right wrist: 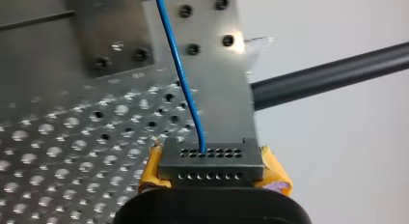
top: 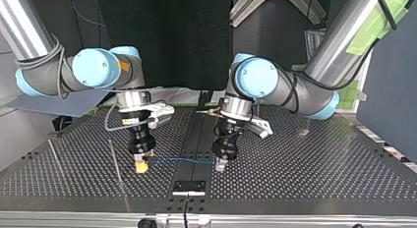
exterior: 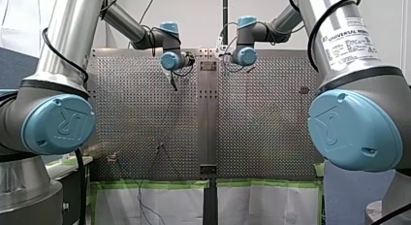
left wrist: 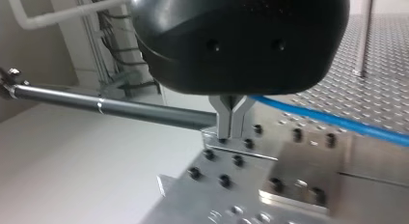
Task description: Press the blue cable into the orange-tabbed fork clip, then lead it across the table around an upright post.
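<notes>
The blue cable (top: 182, 160) hangs taut and level just above the table's middle plate, stretched between my two grippers. My left gripper (top: 221, 163), at the top view's right, is black with metal fingers. In the left wrist view these fingers (left wrist: 230, 130) are pressed together, and the cable (left wrist: 337, 121) leads away from them to one side. My right gripper (top: 141, 165) has yellow pads. In the right wrist view it (right wrist: 211, 163) is shut, with the cable (right wrist: 181, 74) running into a dark perforated block between the pads. I cannot make out an orange-tabbed clip.
A thin upright post (top: 118, 161) stands beside my right gripper, and a second rod (top: 55, 154) stands further towards the top view's left. A dark bar (left wrist: 111, 107) crosses beyond the table's edge. A small fixture (exterior: 112, 157) and a post (exterior: 160, 147) stand near the top view's lower edge.
</notes>
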`<state>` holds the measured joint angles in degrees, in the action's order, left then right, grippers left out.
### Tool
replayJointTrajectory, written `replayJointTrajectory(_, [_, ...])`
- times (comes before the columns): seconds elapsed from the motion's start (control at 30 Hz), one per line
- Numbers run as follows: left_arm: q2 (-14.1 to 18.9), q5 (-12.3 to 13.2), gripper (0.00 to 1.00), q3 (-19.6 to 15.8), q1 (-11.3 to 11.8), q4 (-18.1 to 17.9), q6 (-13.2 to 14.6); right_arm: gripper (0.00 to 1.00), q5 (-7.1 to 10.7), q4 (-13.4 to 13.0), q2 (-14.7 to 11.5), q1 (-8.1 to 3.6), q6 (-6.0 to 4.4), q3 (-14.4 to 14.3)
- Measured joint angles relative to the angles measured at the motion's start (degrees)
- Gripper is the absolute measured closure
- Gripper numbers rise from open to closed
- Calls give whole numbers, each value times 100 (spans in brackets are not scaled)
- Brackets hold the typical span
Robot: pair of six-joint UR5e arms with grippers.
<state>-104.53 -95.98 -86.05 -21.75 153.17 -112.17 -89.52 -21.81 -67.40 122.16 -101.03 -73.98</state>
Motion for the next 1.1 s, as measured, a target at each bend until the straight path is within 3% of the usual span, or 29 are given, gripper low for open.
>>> replayJointTrajectory(0.3, [0, 14, 100, 408, -45, 209, -49, 100, 3, 80, -131, -47, -14, 17])
replayJointTrajectory(1.1, [0, -36, 100, 435, -116, 144, -50, 100, 3, 176, -138, -57, -15, 12])
